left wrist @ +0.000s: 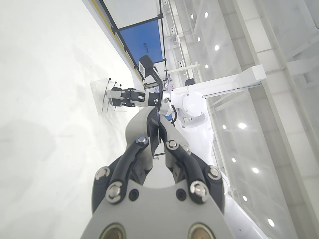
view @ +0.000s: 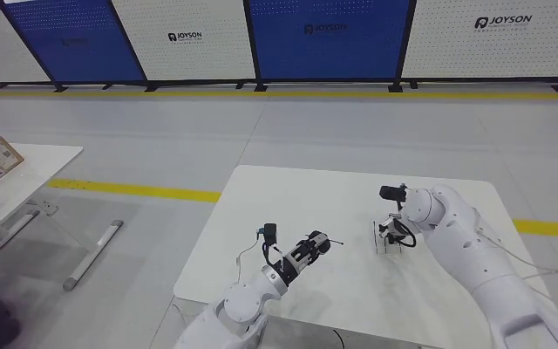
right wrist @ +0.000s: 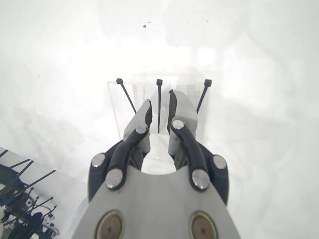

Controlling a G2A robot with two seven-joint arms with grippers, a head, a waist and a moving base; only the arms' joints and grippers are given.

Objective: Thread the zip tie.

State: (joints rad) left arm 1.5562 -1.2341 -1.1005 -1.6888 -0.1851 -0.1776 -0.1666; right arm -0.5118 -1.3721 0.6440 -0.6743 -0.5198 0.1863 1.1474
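White table (view: 366, 288) with a clear stand (right wrist: 119, 100) on it, racking three zip ties (right wrist: 203, 95). The right gripper (right wrist: 160, 99) hangs open astride the middle zip tie (right wrist: 158, 105). The left gripper (left wrist: 155, 115) is well apart, clamped on a thin black tie (left wrist: 159, 154).

And there it was: a broad white table (view: 288, 196) out on a pale grey floor (view: 174, 131), with a yellow stripe (view: 131, 188) running across behind it. Off to one side stood a second white table (view: 39, 170), a grey bar (view: 91, 255) low by the floor near its legs. Along the back ran a row of dark-framed screens, blue panels (view: 330, 39) alternating with white pegboard panels (view: 183, 35), another yellow line (view: 305, 92) at their feet. Overhead, white beams (left wrist: 259, 73) crossed, and round ceiling lights (left wrist: 216, 47) shone bright
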